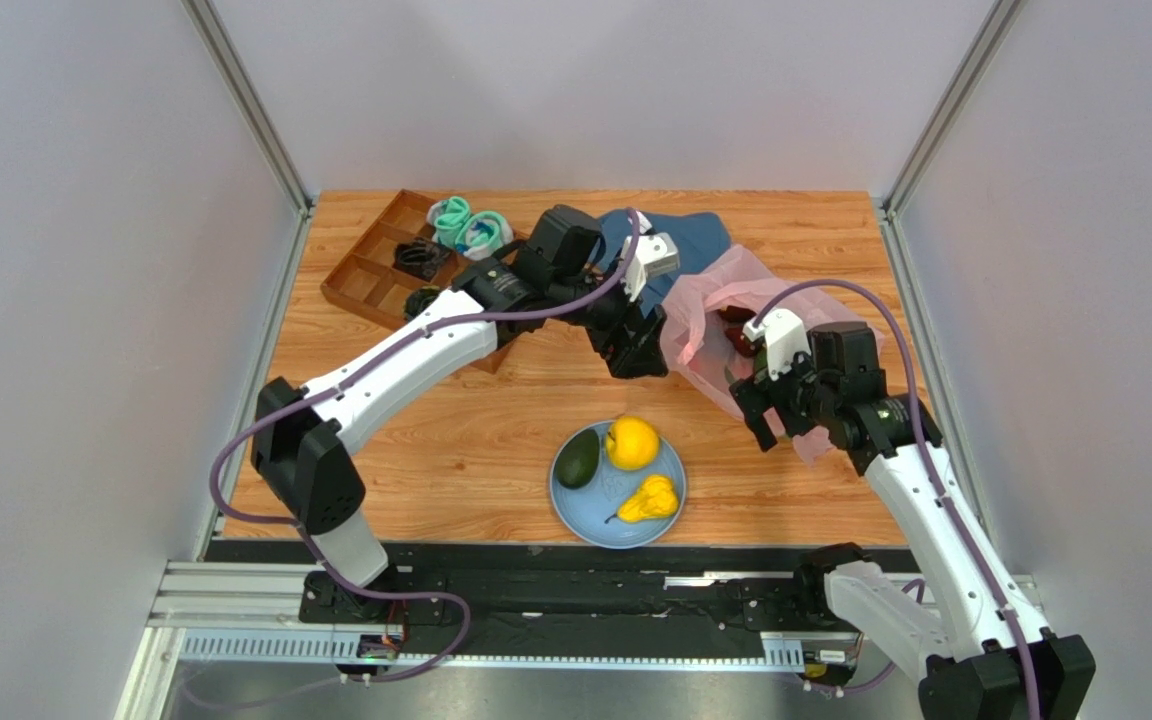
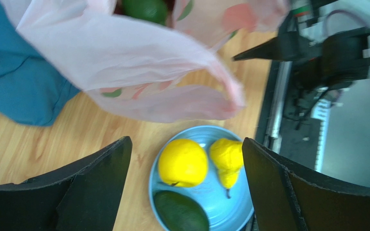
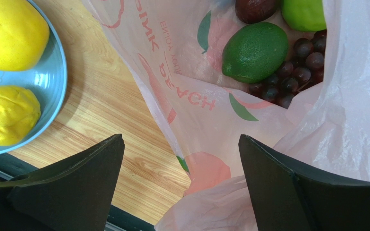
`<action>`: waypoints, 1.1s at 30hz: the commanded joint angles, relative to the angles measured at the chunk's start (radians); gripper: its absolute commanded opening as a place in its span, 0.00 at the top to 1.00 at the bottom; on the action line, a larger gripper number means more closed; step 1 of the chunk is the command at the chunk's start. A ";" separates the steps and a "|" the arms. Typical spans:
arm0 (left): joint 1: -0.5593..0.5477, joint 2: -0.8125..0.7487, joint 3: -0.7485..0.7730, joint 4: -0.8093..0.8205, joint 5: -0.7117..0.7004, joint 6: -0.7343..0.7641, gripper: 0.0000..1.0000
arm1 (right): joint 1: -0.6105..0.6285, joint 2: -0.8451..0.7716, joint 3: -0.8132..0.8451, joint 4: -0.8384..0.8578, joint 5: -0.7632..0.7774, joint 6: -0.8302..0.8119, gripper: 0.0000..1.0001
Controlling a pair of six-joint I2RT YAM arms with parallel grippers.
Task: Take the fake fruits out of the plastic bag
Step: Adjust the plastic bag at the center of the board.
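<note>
Three fake fruits, a yellow citrus [image 1: 632, 443], a yellow pear [image 1: 648, 500] and a dark green avocado [image 1: 578, 459], sit together on a blue plate [image 1: 668, 528] near the front middle of the wooden table [image 1: 462, 435]. Four more lie inside the pink plastic bag [image 1: 732, 338], which is crumpled beyond and to the right of the plate, next to a dark blue cloth [image 1: 702, 236]. The right wrist view looks into the bag's open mouth at a lime [image 3: 254, 52] resting against a purple grape bunch [image 3: 298, 72], with a dark red fruit [image 3: 254, 8] and a lime-green apple [image 3: 305, 13] at the top edge. The left gripper [image 2: 186, 142] hovers at the bag's left side with its fingers spread wide and nothing between them; the plate shows beyond them, and the bag's skin is blurred in that view. The right gripper [image 3: 180, 139] hangs at the bag's near right edge, its fingers also spread apart and holding nothing, above the printed plastic. At the far left of the table stand a compartmented wooden tray [image 1: 387, 270] and teal rolled socks [image 1: 470, 225].
</note>
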 commanded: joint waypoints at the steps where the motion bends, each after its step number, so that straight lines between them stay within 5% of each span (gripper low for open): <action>1: -0.007 -0.066 0.010 0.048 0.150 -0.060 0.06 | -0.008 -0.010 0.048 0.012 -0.024 0.066 0.05; 4: -0.027 -0.039 0.050 0.054 0.193 -0.059 0.07 | -0.022 -0.002 0.051 0.028 -0.022 0.095 0.04; 9: -0.099 0.065 0.129 0.046 0.042 -0.041 0.08 | -0.037 0.013 0.054 0.046 -0.030 0.121 0.03; 14: -0.141 0.167 0.234 0.054 -0.121 -0.036 0.21 | -0.057 0.036 0.029 0.069 -0.022 0.161 0.00; 17: -0.141 0.220 0.295 0.031 -0.207 0.016 0.58 | -0.067 0.067 -0.005 0.133 0.048 0.177 0.00; 18: -0.138 0.233 0.309 0.020 -0.222 0.054 0.95 | -0.073 0.106 -0.005 0.187 0.103 0.198 0.00; 19: -0.135 0.236 0.318 0.020 -0.274 0.059 1.00 | -0.086 0.129 0.000 0.213 0.113 0.204 0.00; 25: -0.052 0.169 0.378 0.017 -0.239 0.047 1.00 | -0.235 0.381 0.172 0.302 0.044 0.270 0.04; 33: -0.041 -0.066 0.119 0.008 -0.156 0.044 1.00 | -0.271 0.349 0.120 0.206 0.084 0.161 0.11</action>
